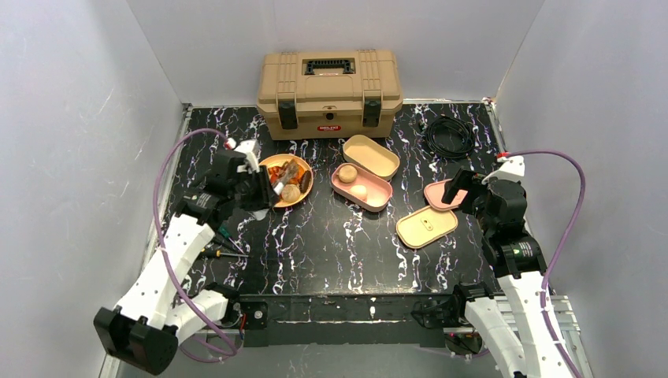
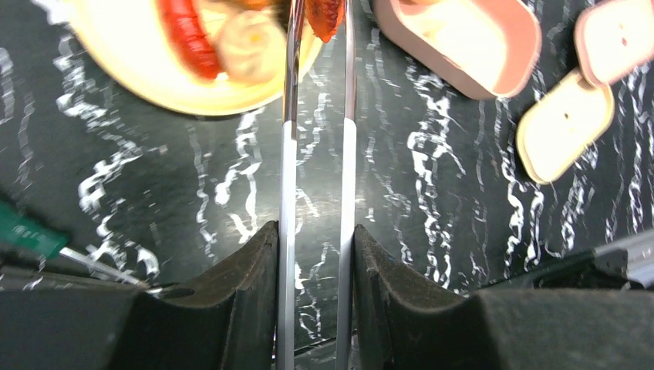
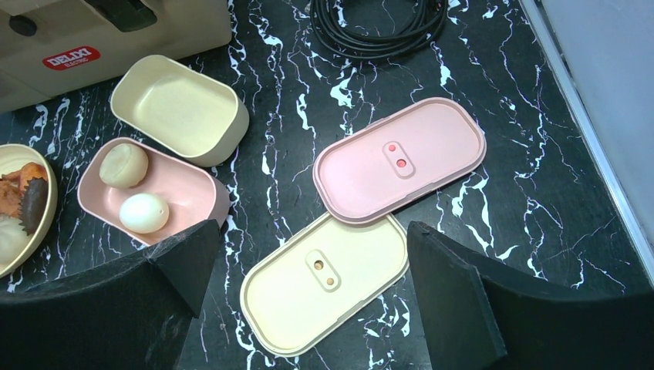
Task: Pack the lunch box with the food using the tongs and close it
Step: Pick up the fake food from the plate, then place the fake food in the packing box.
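Observation:
My left gripper (image 1: 256,187) (image 2: 316,231) is shut on the metal tongs (image 2: 290,154), squeezing their two arms close together. The tong tips reach over the yellow plate (image 1: 306,183) (image 2: 154,85) and pinch an orange-red chunk (image 2: 324,15). A red piece (image 2: 185,38) and a tan bun (image 2: 251,46) lie on the plate. The pink lunch box tray (image 1: 384,194) (image 3: 189,181) holds a bun (image 3: 123,164) and a white egg (image 3: 144,212). The cream tray (image 3: 177,108) behind it is empty. My right gripper (image 1: 457,189) (image 3: 308,247) hangs open above the cream lid (image 3: 324,281) and the pink lid (image 3: 401,158).
A tan toolbox (image 1: 329,90) stands at the back of the table. A coiled black cable (image 1: 449,135) lies at the back right. Screwdrivers (image 1: 224,240), one with a green handle (image 2: 27,235), lie by the left arm. White walls enclose the table on three sides.

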{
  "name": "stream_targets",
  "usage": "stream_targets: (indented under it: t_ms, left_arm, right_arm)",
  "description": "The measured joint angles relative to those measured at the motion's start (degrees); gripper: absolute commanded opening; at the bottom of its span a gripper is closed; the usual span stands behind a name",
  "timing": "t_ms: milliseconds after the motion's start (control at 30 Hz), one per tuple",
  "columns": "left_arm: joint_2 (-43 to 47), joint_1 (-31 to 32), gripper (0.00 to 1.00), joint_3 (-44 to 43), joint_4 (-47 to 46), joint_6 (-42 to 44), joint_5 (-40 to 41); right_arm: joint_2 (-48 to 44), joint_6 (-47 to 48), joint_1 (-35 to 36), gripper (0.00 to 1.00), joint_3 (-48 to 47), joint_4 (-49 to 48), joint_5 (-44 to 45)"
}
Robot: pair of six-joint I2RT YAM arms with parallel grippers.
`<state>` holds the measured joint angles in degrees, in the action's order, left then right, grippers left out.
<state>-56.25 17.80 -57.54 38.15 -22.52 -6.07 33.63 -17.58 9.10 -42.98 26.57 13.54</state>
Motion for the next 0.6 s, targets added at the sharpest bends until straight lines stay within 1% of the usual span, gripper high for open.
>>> stream_targets:
  t_ms: [100, 200, 333, 600]
  left_arm:
    - [-4.24, 6.10, 0.00, -3.48, -1.36, -0.68, 0.33]
    - [-8.79, 10.62, 0.00, -7.13, -3.13, -1.84, 0.07]
    - [-14.36, 14.21, 0.00, -10.93, -6.08, -3.93, 0.61]
    - [-25.35, 19.41, 0.00, -14.51, -12.76, -8.61, 2.56]
  right_arm:
    - [-0.26, 0.00, 0.00, 1.00, 0.00, 0.04, 0.00]
    - [-0.33, -0.02, 0.00, 1.00, 0.00, 0.04, 0.00]
    - [-0.42, -0.02, 0.00, 1.00, 0.00, 0.09, 0.00]
    - [-0.70, -0.02, 0.00, 1.00, 0.00, 0.11, -0.02]
